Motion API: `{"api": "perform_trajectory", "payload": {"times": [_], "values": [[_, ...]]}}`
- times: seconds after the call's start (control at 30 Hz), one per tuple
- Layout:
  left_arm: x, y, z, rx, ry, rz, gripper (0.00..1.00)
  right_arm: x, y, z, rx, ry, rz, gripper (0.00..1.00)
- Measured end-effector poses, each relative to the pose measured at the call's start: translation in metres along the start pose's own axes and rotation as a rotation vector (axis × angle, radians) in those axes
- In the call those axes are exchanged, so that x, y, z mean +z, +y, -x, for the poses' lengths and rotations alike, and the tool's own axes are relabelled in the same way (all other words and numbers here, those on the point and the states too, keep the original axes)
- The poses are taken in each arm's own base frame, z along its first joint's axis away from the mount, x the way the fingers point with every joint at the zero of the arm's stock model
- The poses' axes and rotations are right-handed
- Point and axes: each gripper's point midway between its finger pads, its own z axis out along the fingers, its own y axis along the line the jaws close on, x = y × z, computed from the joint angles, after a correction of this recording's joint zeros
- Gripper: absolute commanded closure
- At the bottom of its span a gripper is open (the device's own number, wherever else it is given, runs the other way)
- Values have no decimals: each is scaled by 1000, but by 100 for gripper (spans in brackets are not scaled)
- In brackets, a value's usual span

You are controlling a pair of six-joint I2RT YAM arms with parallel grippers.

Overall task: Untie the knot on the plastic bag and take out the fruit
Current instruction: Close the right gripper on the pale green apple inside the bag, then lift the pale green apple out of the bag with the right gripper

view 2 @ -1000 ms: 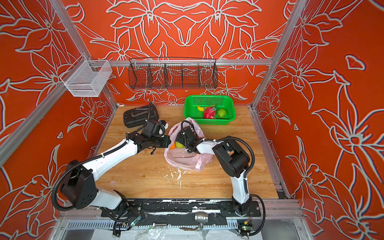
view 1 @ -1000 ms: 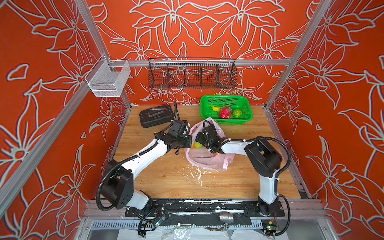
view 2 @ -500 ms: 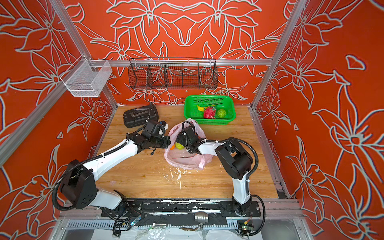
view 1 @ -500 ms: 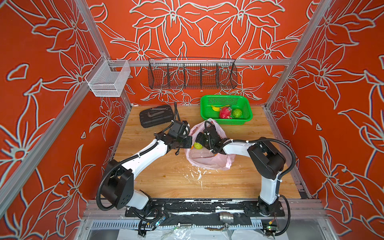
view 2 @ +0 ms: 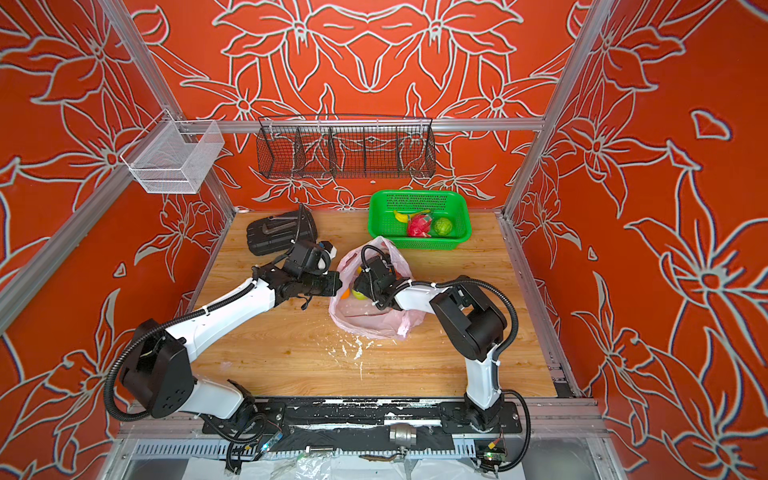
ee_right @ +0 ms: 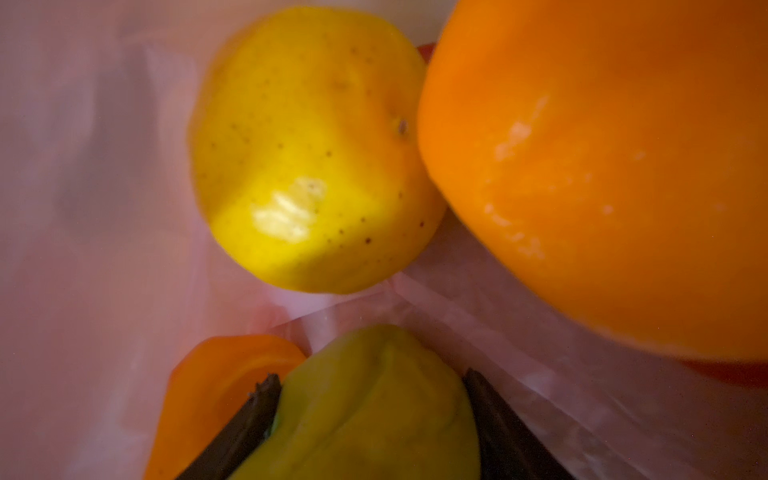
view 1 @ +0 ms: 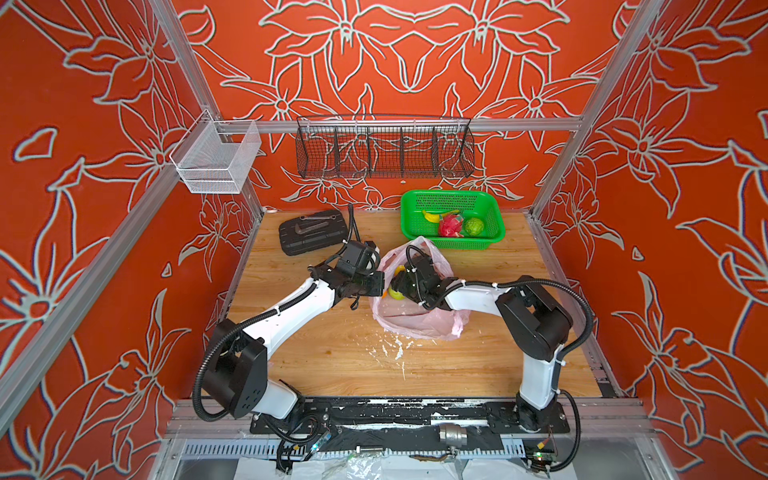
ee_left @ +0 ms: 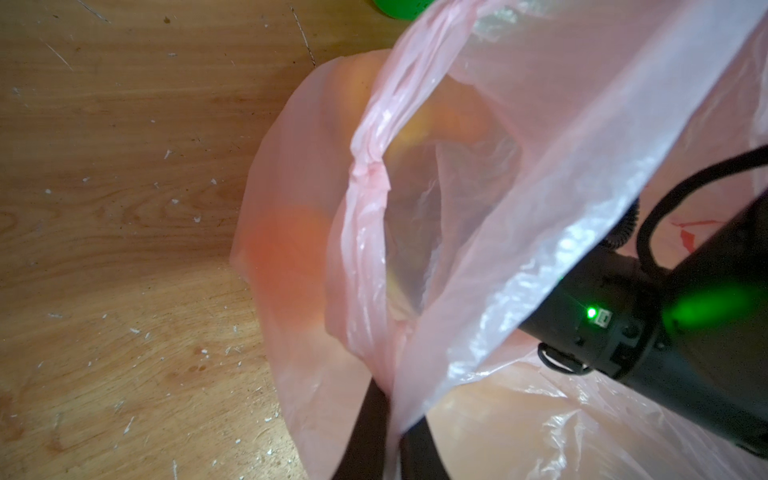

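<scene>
The pink plastic bag point(view 1: 419, 324) point(view 2: 374, 324) lies mid-table with its mouth open; the knot is out of view. My left gripper point(view 1: 380, 282) point(ee_left: 392, 415) is shut on the bag's bunched rim by the loop handle point(ee_left: 365, 249), holding it up. The right gripper point(view 1: 397, 289) point(ee_right: 370, 399) reaches inside the bag, its fingers point(ee_right: 249, 419) pressed on both sides of a yellow-green fruit point(ee_right: 374, 407) point(view 2: 360, 294). A yellow fruit point(ee_right: 307, 158), a big orange point(ee_right: 602, 166) and another orange point(ee_right: 224, 382) lie beyond it in the bag.
A green mesh basket point(view 1: 453, 199) at the back right holds a banana point(view 1: 430, 216), a dragon fruit point(view 1: 451, 226) and a green fruit point(view 1: 473, 226). A black tool tray point(view 1: 313, 230) lies at the back left. White crumbs point(view 1: 390, 349) lie in front of the bag.
The right gripper's jaws have narrowed onto the yellow-green fruit inside the bag. The left gripper has kept its hold on the bag's rim.
</scene>
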Motion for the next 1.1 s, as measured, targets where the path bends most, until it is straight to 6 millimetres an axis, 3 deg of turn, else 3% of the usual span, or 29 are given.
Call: {"api": "perform_trajectory", "payload": {"times": [0.23, 0.5, 0.73, 1.1], "values": [[0, -3, 7, 2, -9, -5, 87, -27, -11, -2, -38, -11, -1, 41], [0, -7, 11, 3, -11, -14, 84, -75, 12, -6, -145, -38, 106, 41], [0, -8, 13, -10, -10, -21, 65, -117, 40, -11, -258, -64, 221, 42], [-12, -15, 20, -4, -52, -44, 33, -191, 79, 26, -332, -232, 357, 40]]}}
